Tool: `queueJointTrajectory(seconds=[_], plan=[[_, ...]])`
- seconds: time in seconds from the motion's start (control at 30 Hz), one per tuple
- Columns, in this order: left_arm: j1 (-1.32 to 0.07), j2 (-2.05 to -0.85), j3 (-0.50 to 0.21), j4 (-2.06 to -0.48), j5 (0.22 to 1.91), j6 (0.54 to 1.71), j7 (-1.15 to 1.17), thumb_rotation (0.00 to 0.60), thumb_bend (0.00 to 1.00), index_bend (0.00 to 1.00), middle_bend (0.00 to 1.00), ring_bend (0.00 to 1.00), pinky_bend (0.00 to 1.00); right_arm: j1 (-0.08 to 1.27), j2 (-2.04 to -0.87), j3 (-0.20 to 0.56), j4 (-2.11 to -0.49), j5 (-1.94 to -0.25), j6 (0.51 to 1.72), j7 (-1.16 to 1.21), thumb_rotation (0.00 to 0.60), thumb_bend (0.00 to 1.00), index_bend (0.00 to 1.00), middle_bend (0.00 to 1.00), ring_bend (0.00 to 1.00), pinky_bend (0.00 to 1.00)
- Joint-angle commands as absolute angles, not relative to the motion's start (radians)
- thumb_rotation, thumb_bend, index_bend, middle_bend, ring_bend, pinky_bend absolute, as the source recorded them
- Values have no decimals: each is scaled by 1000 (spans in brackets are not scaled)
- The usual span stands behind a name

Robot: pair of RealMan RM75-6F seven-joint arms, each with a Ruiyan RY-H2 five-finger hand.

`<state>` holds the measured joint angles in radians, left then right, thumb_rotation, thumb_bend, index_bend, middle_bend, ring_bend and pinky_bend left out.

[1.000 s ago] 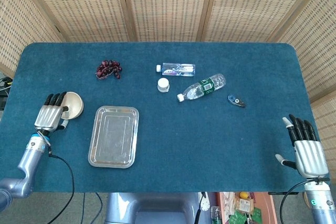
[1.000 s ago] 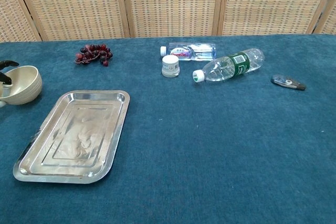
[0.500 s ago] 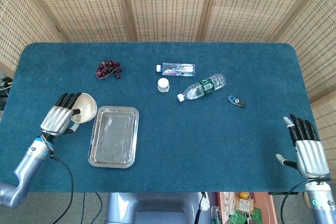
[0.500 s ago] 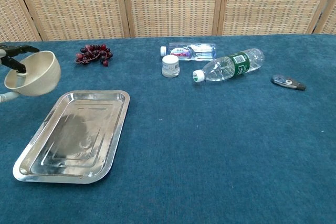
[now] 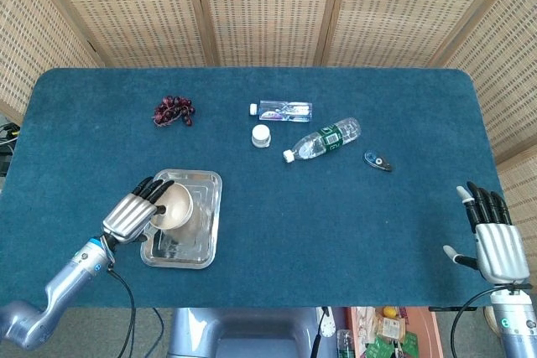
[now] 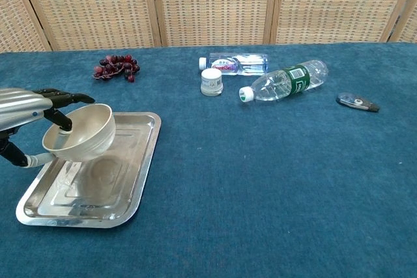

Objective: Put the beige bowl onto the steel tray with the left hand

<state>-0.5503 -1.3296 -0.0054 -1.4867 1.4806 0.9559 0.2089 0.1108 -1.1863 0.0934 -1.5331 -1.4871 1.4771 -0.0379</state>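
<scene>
The left hand (image 5: 134,215) grips the beige bowl (image 6: 80,132) by its rim, held tilted just above the steel tray (image 6: 127,192); the right hand (image 5: 497,242), well apart from the tray, rests empty with fingers spread.

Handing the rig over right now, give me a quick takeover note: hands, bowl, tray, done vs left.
Left hand: holds the round beige bowl by its rim, fingers over the edge and inside.
Right hand: open, idle off the table's near right corner, holding nothing.
Bowl: tilted, held above the rectangular steel tray, apparently not yet resting on it.
Done: bowl picked up and carried over the tray.
Left: lower it flat onto the tray, let go, pull the left hand back.
</scene>
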Motion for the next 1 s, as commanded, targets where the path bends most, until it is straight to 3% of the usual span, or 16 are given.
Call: queueJointTrajectory(seconds=[0.03,0.17,0.2,0.27,0.3,0.33,0.4,0.57,0.8,1.0], plan=[[-554,-1333,-5,-1504,1463,951,236,600,469,726,0,0,0,111,-1185,94,-1534,-1488,1478,-37,600,0,12,0,0,0],[-555,-1338,-3,-1510,1452,950,259,600,468,648,0,0,0,111,-1183,95,-1536,-1484,1477,-34,600,0,12,0,0,0],[-557,-1334,-2,-1517,1439,941,275,600,448,568,0,0,0,111,-1183,95,-1536,-1484,1477,-32,600,0,12,0,0,0],[-556,-1330,-5,-1531,1412,933,296,600,308,342,0,0,0,111,-1181,94,-1539,-1485,1476,-24,600,0,12,0,0,0],[-557,-1328,-7,-1538,1402,931,299,600,173,168,0,0,0,111,-1180,94,-1540,-1486,1476,-19,600,0,12,0,0,0],[-555,-1325,-11,-1548,1390,932,295,600,94,77,0,0,0,111,-1179,94,-1541,-1486,1476,-16,600,0,12,0,0,0],[-554,-1319,-13,-1557,1385,935,288,600,19,2,0,0,0,111,-1180,95,-1540,-1487,1478,-17,600,0,12,0,0,0],[-532,-1262,-24,-1605,1399,994,222,600,0,0,0,0,0,111,-1177,95,-1545,-1489,1480,-16,600,0,12,0,0,0],[-398,-1128,-27,-1700,1373,1211,208,600,0,0,0,0,0,106,-1171,93,-1555,-1497,1491,-13,600,0,12,0,0,0],[-255,-1091,-4,-1741,1339,1395,216,600,0,0,0,0,0,103,-1167,94,-1556,-1503,1503,-5,600,0,12,0,0,0]])
